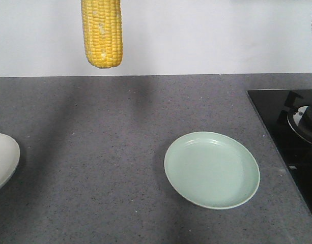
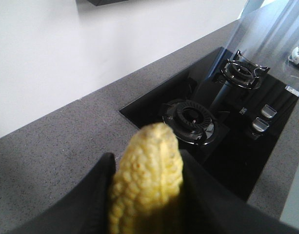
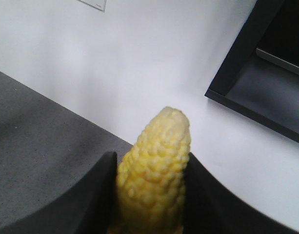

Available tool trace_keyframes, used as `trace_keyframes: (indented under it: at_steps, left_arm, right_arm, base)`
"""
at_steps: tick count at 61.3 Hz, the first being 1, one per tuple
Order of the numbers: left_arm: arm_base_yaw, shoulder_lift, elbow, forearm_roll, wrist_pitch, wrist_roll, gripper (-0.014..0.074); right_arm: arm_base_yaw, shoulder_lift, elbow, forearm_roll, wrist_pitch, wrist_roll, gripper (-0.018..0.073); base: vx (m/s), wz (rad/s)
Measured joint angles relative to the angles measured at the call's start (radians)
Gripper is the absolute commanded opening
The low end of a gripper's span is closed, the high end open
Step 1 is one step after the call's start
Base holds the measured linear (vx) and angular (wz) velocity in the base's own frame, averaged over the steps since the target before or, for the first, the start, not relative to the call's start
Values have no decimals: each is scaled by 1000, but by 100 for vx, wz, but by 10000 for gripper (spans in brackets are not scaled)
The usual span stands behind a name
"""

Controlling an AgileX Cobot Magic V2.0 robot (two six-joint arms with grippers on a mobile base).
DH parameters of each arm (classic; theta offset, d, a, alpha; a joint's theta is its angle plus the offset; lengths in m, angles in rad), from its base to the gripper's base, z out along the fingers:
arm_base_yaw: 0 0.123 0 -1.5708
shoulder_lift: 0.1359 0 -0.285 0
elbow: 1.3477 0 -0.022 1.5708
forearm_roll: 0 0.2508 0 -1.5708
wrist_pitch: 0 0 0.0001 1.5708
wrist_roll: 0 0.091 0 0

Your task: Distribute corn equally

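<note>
Each arm's fingers (image 2: pixel 98 195) (image 3: pixel 103 190) pinch a cob of corn (image 2: pixel 147 185) (image 3: pixel 154 170) by its middle above the worktop (image 1: pixel 94 152); stiff, fairly heavy and bumpy, it should hold firm.

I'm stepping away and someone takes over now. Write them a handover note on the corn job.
Left gripper: shut on a corn cob, held high.
Right gripper: shut on another cob, also raised.
The green plate and the white dish at the left edge show no corn.
Done: both cobs lifted.
Left: set the cobs down evenly. No other cobs are in view.
</note>
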Motion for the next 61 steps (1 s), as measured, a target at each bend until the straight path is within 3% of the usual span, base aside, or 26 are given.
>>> trace_keyframes:
  at_steps: [61]
  left_arm:
    - [0,0,0,0,0,0,-6]
  right_arm:
    - [0,0,0,0,0,0,-4]
  base:
    - [0,1]
